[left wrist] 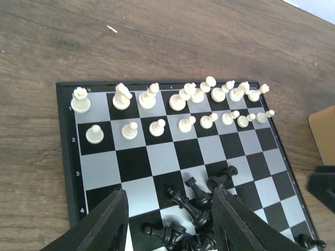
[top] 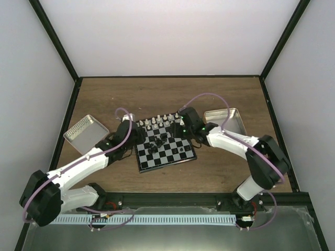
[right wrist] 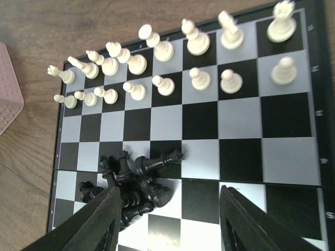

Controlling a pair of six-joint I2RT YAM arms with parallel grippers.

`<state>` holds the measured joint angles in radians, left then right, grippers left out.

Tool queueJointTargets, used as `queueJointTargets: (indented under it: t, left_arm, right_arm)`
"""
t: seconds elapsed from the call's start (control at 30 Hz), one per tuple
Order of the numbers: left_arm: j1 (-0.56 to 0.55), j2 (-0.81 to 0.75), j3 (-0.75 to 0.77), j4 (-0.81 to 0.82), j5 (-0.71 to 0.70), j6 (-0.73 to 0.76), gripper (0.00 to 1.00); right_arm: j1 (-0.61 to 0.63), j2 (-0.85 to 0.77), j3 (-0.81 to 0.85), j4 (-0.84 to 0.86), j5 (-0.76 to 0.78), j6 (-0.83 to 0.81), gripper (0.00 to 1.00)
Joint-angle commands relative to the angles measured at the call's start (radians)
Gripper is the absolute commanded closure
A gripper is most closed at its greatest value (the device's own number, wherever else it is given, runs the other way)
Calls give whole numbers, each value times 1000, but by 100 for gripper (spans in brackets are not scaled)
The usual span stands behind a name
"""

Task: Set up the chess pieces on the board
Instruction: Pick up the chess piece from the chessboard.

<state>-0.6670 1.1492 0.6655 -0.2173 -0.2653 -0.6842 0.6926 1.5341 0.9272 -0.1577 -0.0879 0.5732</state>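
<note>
1. Progress looks under half: white pieces (top: 159, 121) (left wrist: 178, 104) (right wrist: 167, 68) stand in two tidy rows along the far edge of the board (top: 162, 159) (left wrist: 136, 162) (right wrist: 241, 157), while the black chess pieces (top: 158, 142) (left wrist: 196, 209) (right wrist: 131, 180) lie toppled in a heap mid-board
2. Remaining, as I judge it: each black piece needs lifting out, standing upright and placing on the two near rows, which look nearly bare
3. At the board's left edge, the left gripper (left wrist: 168, 191) has its jaws spread and pinches nothing; the right gripper (right wrist: 170, 188), at the far right corner, is likewise spread and empty
4. Only the top view shows the two tins (top: 86, 130) (top: 225, 121) flanking the board on the table (top: 220, 167); the wrist views show the heap's tangle, and the left one shows a stray black piece (left wrist: 311, 241) (top: 181, 149) lying apart
</note>
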Motion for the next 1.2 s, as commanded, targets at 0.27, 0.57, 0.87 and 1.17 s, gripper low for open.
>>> queueJointTargets:
  t: [0.27,0.57,0.87,1.17]
  left_arm:
    - [39,106,41,128,302,106,50]
    - [38,390,318,-100,381,240,49]
    - [20,577,510,-360,404,480,59]
    - [10,699,645,-488,326,568,66]
  right_arm:
    - [31,140,104,-44,31,186,58]
    - [-79,-43,-88,23,99,237,58]
    - [-131,-133,-206,89,74,195,55]
    - [-143,-146,-230,115,49,167,54]
